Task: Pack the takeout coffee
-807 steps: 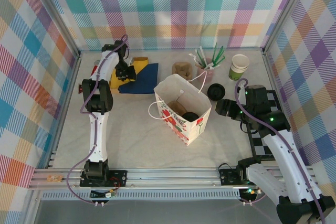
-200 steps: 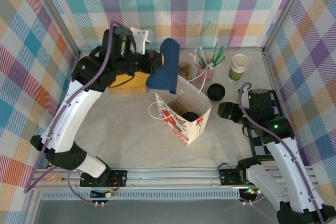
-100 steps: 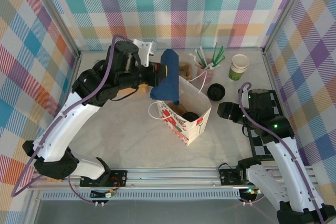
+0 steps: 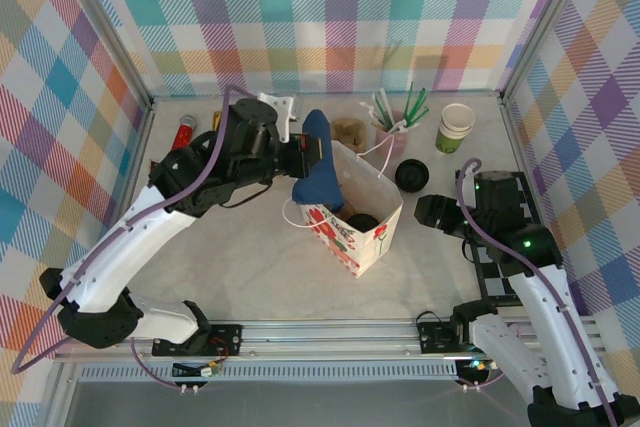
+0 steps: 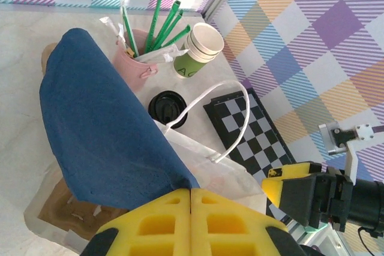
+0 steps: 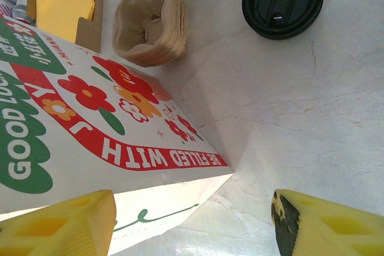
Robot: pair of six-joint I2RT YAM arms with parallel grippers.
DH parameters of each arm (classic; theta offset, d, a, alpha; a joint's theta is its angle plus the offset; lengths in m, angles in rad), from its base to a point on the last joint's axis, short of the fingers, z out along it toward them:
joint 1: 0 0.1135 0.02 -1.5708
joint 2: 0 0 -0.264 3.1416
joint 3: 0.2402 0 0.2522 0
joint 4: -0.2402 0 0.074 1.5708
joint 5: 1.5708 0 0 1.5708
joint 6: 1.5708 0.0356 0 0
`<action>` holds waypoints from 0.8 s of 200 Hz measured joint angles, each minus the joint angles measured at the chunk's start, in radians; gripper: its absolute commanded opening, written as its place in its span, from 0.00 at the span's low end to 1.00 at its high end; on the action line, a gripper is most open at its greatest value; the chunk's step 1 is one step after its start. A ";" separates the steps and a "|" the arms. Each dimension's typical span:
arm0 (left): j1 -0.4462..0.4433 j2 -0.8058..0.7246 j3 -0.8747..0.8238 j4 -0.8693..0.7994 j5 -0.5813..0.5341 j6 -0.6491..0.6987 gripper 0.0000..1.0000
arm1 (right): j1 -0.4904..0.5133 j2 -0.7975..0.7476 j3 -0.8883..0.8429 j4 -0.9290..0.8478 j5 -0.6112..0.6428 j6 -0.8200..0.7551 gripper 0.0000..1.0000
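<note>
Takeout coffee [image 4: 362, 221] inside paper bag [image 4: 345, 244], green straws [image 5: 153, 19] in pink cup [image 5: 141, 70]

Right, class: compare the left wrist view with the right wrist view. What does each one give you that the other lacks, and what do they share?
Left wrist adds: the left hand shut on a blue cloth, a pink cup of green straws, green-and-white cups. Right wrist adds: the flower print on the paper bag, a yellow pad in cardboard, the open right hand. Shared: that bag and the black lid.
</note>
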 measured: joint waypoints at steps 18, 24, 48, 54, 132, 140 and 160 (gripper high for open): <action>-0.013 0.000 -0.021 0.010 -0.010 -0.017 0.00 | 0.000 -0.003 -0.006 -0.001 -0.001 0.003 0.69; -0.014 0.000 -0.026 0.015 -0.010 -0.023 0.00 | 0.000 -0.003 -0.008 0.000 -0.002 0.003 0.69; -0.019 0.000 -0.053 0.042 -0.013 -0.043 0.00 | 0.000 -0.003 -0.013 0.000 -0.007 0.003 0.69; -0.019 0.000 -0.061 0.051 -0.014 -0.048 0.00 | 0.000 -0.004 -0.014 -0.001 -0.007 0.003 0.69; -0.053 0.009 -0.102 0.135 -0.011 -0.124 0.00 | 0.000 -0.010 -0.027 0.001 -0.007 0.006 0.69; -0.061 0.009 -0.113 0.147 -0.012 -0.132 0.00 | 0.000 -0.010 -0.030 0.001 -0.007 0.006 0.69; -0.084 0.016 -0.121 0.159 -0.022 -0.154 0.00 | 0.000 -0.008 -0.032 0.003 -0.010 0.006 0.69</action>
